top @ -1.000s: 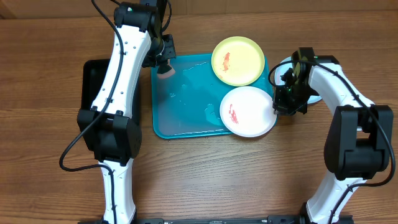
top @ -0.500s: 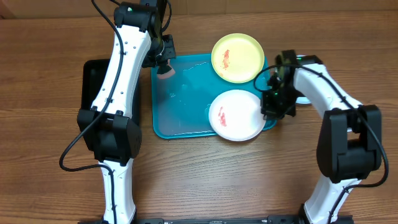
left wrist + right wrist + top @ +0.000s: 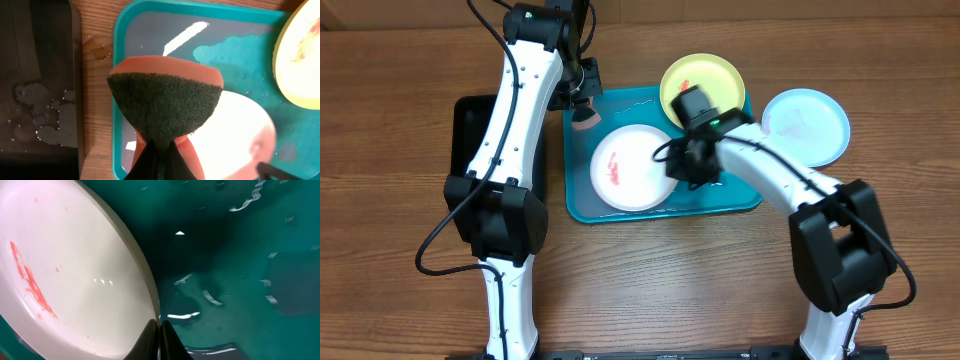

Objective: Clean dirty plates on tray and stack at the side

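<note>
- Brown wood-grain boards make up the wooden table (image 3: 400,60), matte and streaked with darker lines.
- At the middle lies the turquoise tray (image 3: 578,205), smooth plastic with rounded corners and a raised rim. Its floor is wet and throws back glints of light.
- On the tray's left half sits the white plate (image 3: 638,185), round, shallow and glossy. A red smear (image 3: 30,282) marks the plate's left part.
- The right gripper (image 3: 159,337) is pinched tight on that plate's right rim. Only its dark fingertips show in the wrist view.
- At the tray's far right corner rests the yellow-green plate (image 3: 720,78). It has a red streak, and its near edge is hidden by the right arm (image 3: 770,170).
- Off the tray, on bare wood to the right, is the light blue plate (image 3: 810,125).
- The left gripper (image 3: 159,157) is clamped on a sponge (image 3: 165,105), orange foam faced with a coarse dark green scouring pad. It hangs over the tray's far left corner, next to the white plate but not touching it, though I cannot tell whether it touches the tray.
- Left of the turquoise tray is a black tray (image 3: 468,130), beaded with water and partly covered by the left arm.
</note>
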Action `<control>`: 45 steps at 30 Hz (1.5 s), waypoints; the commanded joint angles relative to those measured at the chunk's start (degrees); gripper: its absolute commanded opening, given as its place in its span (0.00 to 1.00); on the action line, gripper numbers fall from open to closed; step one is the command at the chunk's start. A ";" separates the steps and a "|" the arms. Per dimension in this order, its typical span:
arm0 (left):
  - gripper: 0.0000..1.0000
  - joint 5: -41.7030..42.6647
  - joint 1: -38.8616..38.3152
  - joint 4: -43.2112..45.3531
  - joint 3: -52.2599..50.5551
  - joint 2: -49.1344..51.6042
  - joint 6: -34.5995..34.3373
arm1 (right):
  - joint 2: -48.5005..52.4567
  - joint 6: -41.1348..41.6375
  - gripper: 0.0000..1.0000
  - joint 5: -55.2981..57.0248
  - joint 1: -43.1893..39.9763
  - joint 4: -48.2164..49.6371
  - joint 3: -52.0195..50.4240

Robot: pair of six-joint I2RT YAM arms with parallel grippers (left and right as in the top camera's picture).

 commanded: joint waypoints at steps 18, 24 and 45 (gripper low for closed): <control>0.04 -0.22 -1.27 0.68 -3.98 0.09 -0.35 | 4.61 -2.19 0.22 -0.13 -1.03 5.35 -0.35; 0.04 -0.17 -1.51 3.91 -8.33 0.09 1.40 | 6.16 -2.21 0.13 -2.10 -1.03 5.49 -0.35; 0.04 1.92 -5.60 12.39 -26.80 0.09 10.10 | 6.19 -1.99 0.04 -2.08 -1.03 6.58 -0.35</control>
